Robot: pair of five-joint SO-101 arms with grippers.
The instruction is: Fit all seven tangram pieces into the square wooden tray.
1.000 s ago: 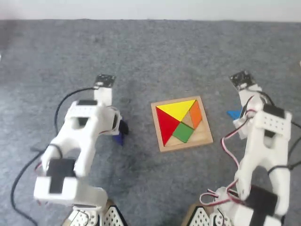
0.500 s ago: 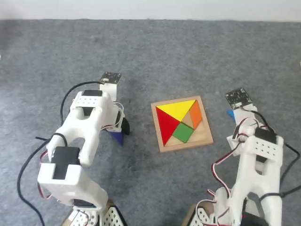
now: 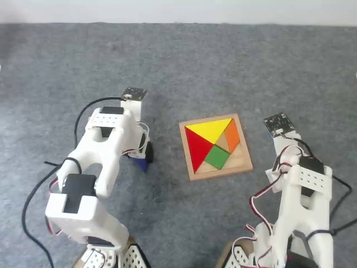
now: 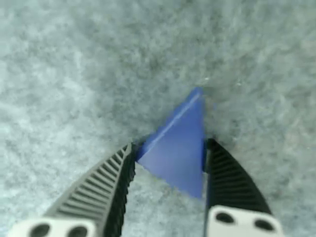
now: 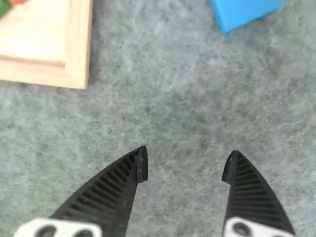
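The square wooden tray (image 3: pixel 245 163) lies mid-table and holds yellow (image 3: pixel 209 131), red (image 3: pixel 196 149), orange (image 3: pixel 232 135) and green (image 3: pixel 217 157) pieces. Its right and near parts are bare wood. A dark blue triangle (image 4: pixel 177 153) rests on the carpet left of the tray, also seen in the high view (image 3: pixel 141 162). My left gripper (image 4: pixel 169 145) is closing on it, one finger against each side. My right gripper (image 5: pixel 189 158) hangs open over bare carpet right of the tray, nothing between its fingers. A light blue triangle (image 5: pixel 244 12) lies ahead of it, and the tray's corner (image 5: pixel 74 54) is off to one side.
Grey carpet covers the whole table. The left arm (image 3: pixel 103 151) and right arm (image 3: pixel 301 190) stand on either side of the tray. Cables loop beside both arm bases. Open carpet stretches behind the tray toward the far edge.
The left arm barely moved over the dark blue triangle, which stays in place. The right arm drew back toward its base and now hides the light blue triangle in the high view.
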